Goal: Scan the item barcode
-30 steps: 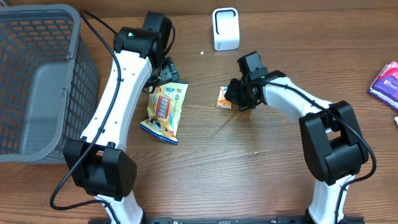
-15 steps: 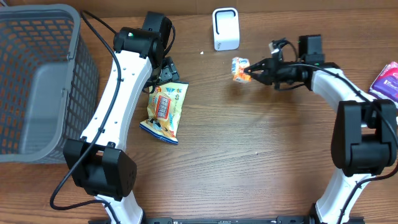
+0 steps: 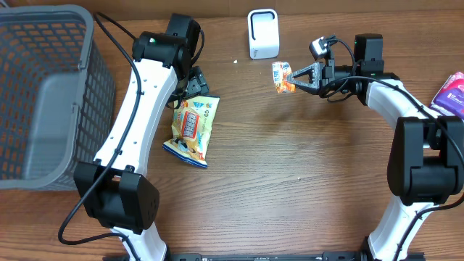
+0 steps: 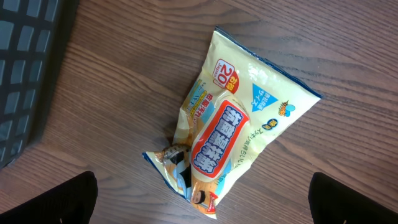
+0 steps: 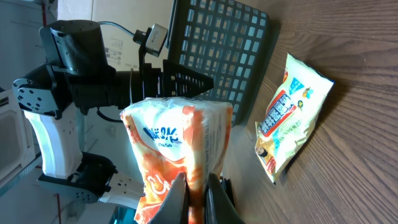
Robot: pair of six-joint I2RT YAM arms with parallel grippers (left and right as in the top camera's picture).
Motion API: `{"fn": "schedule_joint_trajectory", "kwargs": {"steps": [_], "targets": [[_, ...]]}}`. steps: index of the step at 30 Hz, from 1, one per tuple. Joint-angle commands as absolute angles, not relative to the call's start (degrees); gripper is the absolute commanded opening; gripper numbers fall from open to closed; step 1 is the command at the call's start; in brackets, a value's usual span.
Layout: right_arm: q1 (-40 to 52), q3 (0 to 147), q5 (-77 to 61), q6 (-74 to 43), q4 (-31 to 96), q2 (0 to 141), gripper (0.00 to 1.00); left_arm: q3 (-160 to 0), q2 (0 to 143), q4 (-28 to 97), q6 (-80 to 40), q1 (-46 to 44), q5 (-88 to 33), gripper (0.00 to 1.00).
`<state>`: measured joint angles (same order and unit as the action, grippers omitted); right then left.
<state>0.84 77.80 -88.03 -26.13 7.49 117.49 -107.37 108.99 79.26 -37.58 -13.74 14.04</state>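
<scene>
"Where is the packet (image 3: 281, 77)?"

"In my right end effector (image 3: 295, 78). The jaws are pinched tight on one edge of it. It is orange and white, up off the bench (image 3: 290, 188), just to the right of the scanner (image 3: 263, 33) and a little nearer my base. It is close to the scanner but not touching it."

"Can you see the barcode?"

"My right wrist camera shows a crinkled face of the packet with blue lettering. I cannot tell where the barcode is."

"And your left side?"

"My left end effector (image 3: 191, 81) is spread as wide as it goes and has hold of nothing. It hangs to the left of the scanner, over the bag (image 3: 192, 128). The bag is yellow with a red label and lies flat on the bench, farther from the scanner than the packet. My left wrist camera shows it between my two fingertips, with neither one touching it."

"Anything else on the bench?"

"A grey basket (image 3: 43, 94) well to the left of the scanner, and a purple pack (image 3: 449, 98) well to its right, cut off by the edge of the view."
</scene>
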Motion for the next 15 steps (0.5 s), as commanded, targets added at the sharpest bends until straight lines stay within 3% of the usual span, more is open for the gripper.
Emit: {"fn": "schedule_joint_trajectory", "kwargs": {"steps": [1, 8, 11, 15], "targets": [[0.6, 78.9, -89.9, -25.7, 7.1, 115.7, 0.04, -107.1, 108.6, 79.0, -38.2, -13.5, 13.9, 1.00], [0.6, 78.9, -89.0, -29.4, 6.8, 115.7, 0.04, -107.1, 108.6, 79.0, -38.2, -13.5, 13.9, 1.00], [2.0, 78.9, -80.6, -39.6, 0.2, 115.6, 0.04, -107.1, 108.6, 78.7, -38.2, -13.5, 13.9, 1.00], [4.2, 79.3, -66.9, -44.9, -9.4, 115.5, 0.04, -107.1, 108.6, 78.2, -38.9, -13.5, 13.9, 1.00]]}}
